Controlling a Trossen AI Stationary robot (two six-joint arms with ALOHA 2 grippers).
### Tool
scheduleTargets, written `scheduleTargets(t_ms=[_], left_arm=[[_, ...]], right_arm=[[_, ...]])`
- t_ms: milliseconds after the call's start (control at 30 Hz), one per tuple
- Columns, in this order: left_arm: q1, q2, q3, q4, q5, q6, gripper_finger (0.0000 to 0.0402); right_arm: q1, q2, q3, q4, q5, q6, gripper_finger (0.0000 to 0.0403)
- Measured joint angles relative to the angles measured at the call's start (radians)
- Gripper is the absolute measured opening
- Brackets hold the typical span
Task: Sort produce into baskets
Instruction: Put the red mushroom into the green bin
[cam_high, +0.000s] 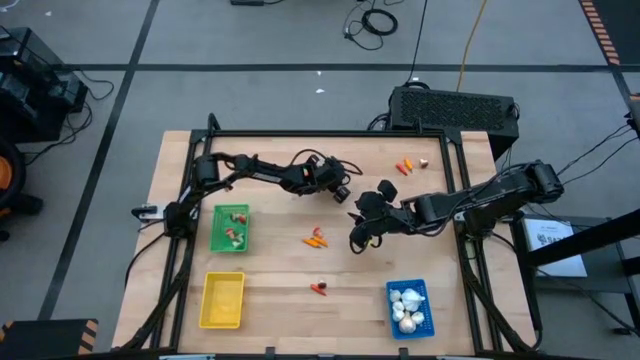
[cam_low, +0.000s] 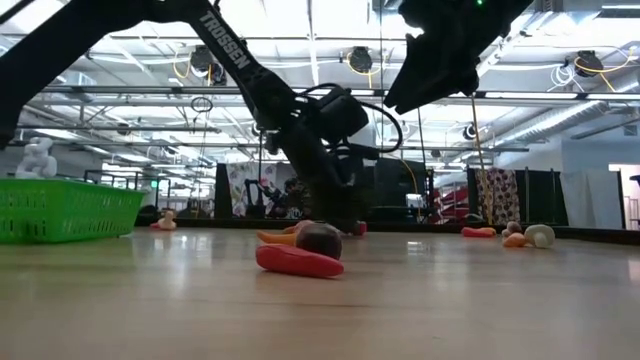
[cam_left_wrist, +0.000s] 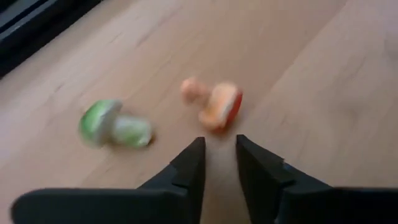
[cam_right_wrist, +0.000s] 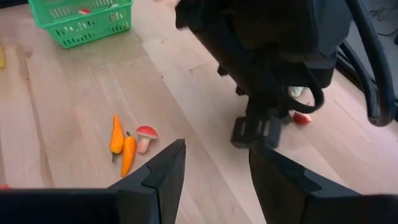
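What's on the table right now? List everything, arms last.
green basket: one, left arm's side, a few pieces inside
yellow basket: one, next to the green one
blue basket: one, right arm's side
bulbs: several, white, in the blue basket
carrots: two, orange, mid-table
red-capped mushroom: one, beside the carrots
red piece: one, between the yellow and blue baskets
orange-red pieces: a few, far side
green-capped mushroom, orange-capped mushroom: one each, by the left gripper
left gripper: narrowly open, holding nothing
right gripper: open, over mid-table
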Motion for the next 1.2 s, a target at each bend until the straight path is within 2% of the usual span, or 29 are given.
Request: scheduleTargets(t_ms=[233, 367, 533, 733, 833, 1000, 1067, 1200], left_arm=[[-0.051, -0.109, -0.003, -0.254, 0.014, 0.179, 0.0035], [-0.094, -0.197, -0.003, -0.474, 0.028, 0.274, 0.0008], [-0.105, -0.308, -0.003, -0.644, 0.021, 0.394, 0.0009], [-0.025, -0.421, -0.003, -0.725, 0.02, 0.563, 0.0017], [0.044, -0.46, -0.003, -0.794, 0.044, 0.57, 0.0018], [0.11, -0.512, -0.003, -0.911, 0.252, 0.516, 0.0018], [0.11, -0.545, -0.003, -0.961, 0.25, 0.494, 0.0018], [0.102, -0.649, -0.003, -1.072, 0.171, 0.465, 0.0018]], right_arm=[[0.006, 0.0, 0.0, -0.006, -0.054, 0.0, 0.0169], [0.029, 0.0, 0.0, -0.03, -0.054, 0.012, 0.0169], [0.056, 0.0, -0.001, -0.039, -0.043, 0.056, 0.0169], [0.065, 0.0, -0.001, -0.044, -0.036, 0.159, 0.0169], [0.068, 0.005, -0.001, -0.044, 0.01, 0.22, 0.0169], [0.058, 0.058, -0.001, -0.044, 0.082, 0.28, 0.0169], [0.035, 0.093, -0.001, -0.033, 0.083, 0.273, 0.0169], [-0.051, 0.17, -0.001, 0.022, 0.095, 0.271, 0.0169]])
